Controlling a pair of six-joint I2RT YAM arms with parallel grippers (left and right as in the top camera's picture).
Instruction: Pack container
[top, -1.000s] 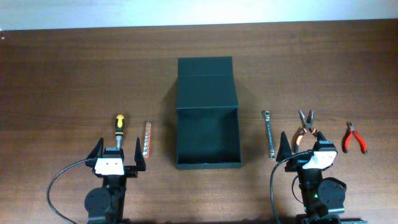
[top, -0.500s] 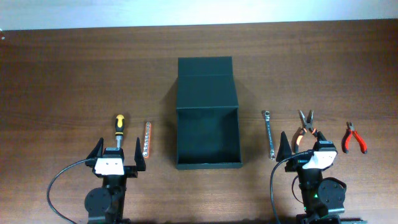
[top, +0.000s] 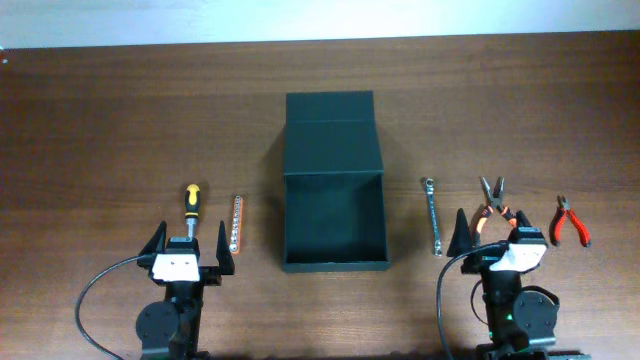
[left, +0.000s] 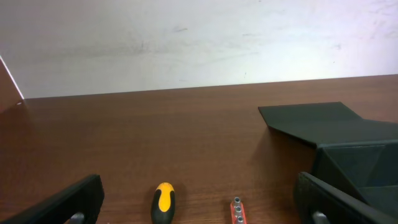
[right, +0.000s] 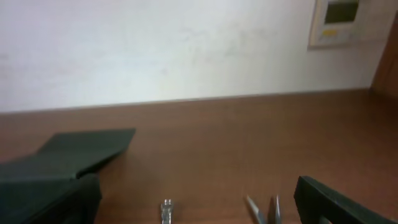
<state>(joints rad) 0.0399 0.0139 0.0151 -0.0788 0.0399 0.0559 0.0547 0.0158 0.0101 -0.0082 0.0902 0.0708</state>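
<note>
Container (top: 335, 265) centre (lid (top: 329, 107) behind), screwdriver (top: 190, 205) left, wrench (top: 432, 215) and pliers (top: 570, 222) right

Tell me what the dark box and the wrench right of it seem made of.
The container looks like rigid board with a matte dark green-black covering: flat panels, a creased lid hinge, no shine. Plastic is possible. The wrench looks like steel, from its bright silvery finish.

container (top: 334, 220): dark green-black, matte, square rigid box
state: open, inside empty
lid (top: 329, 107): hinged flap, folded back flat on the far side
place: middle of the counter (top: 120, 110)
</note>
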